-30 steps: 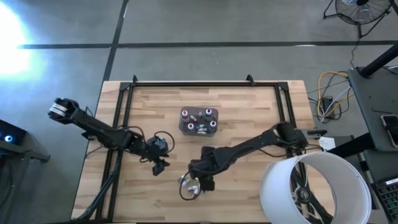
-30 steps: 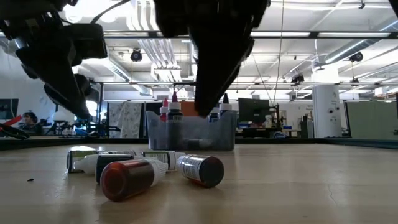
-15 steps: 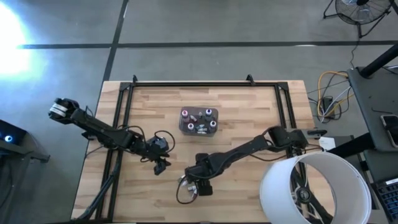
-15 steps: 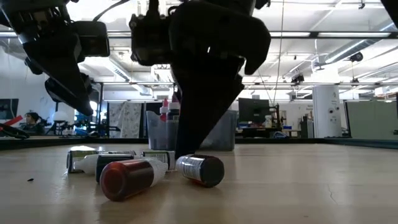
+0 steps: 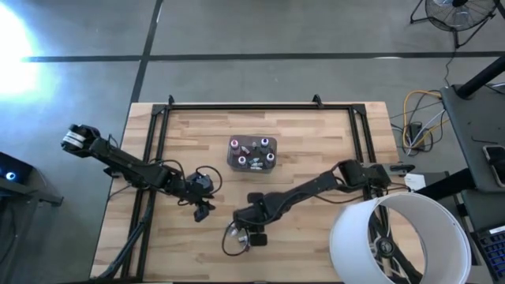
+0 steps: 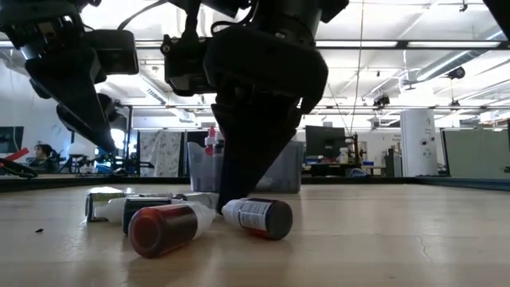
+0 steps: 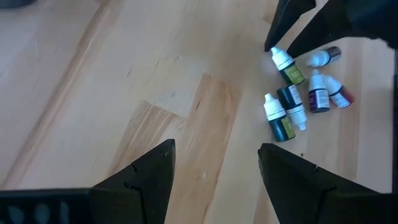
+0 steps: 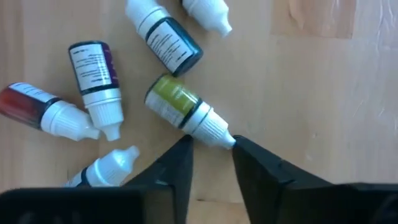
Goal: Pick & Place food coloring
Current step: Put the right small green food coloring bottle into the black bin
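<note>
The right claw [image 8: 211,146] stood low over a cluster of loose bottles [image 5: 239,235] near the counter's [image 5: 316,142] front edge, its two fingers [image 8: 168,168] set either side of the white cap of an olive bottle [image 8: 176,99] lying on its side. The jaws looked partly drawn in around the nozzle, but whether they had truly pinched it could not be told; the bottle lay flat on the wood, not lifted. Around it lay a purple bottle [image 8: 93,71], a red bottle [image 8: 28,109] and a dark teal bottle [image 8: 168,43], all tipped over, apparently waiting their turn. At the counter's middle stood the tub [image 5: 252,154], several capped bottles upright inside it, seemingly the destination for the rest. The left claw [image 5: 203,209] hung apart toward the counter's left side, jaws spread and holding nothing, likely kept clear so the right arm could work. Gripping by the narrow cap risked the bottle swinging or slipping.
</note>
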Available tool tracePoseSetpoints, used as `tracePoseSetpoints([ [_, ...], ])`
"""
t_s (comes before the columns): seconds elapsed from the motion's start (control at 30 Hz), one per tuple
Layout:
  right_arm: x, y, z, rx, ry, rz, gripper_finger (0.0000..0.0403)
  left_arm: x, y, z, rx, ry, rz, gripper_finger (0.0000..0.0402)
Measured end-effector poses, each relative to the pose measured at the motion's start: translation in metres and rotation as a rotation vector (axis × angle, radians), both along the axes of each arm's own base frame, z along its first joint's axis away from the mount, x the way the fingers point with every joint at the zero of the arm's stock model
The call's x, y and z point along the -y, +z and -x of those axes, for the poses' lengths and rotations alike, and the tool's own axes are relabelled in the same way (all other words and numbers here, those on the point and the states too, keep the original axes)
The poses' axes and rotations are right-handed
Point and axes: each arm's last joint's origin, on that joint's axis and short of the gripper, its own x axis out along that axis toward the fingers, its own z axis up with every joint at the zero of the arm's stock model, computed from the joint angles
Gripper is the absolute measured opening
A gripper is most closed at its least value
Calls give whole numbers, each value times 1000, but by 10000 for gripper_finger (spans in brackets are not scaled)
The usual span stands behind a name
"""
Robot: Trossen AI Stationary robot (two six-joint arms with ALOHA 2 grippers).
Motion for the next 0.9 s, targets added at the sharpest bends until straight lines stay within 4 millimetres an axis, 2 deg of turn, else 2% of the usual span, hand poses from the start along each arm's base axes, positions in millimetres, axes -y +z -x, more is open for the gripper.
tracePoseSetpoints([
  [0.3,17,5,-6,-10,-81,-33,14,-1,-2,2,-22,-16,-23,206],
  [0.9,24,21,5,-178,-136,-18,17,-1,-2,2,-20,-14,-20,206],
])
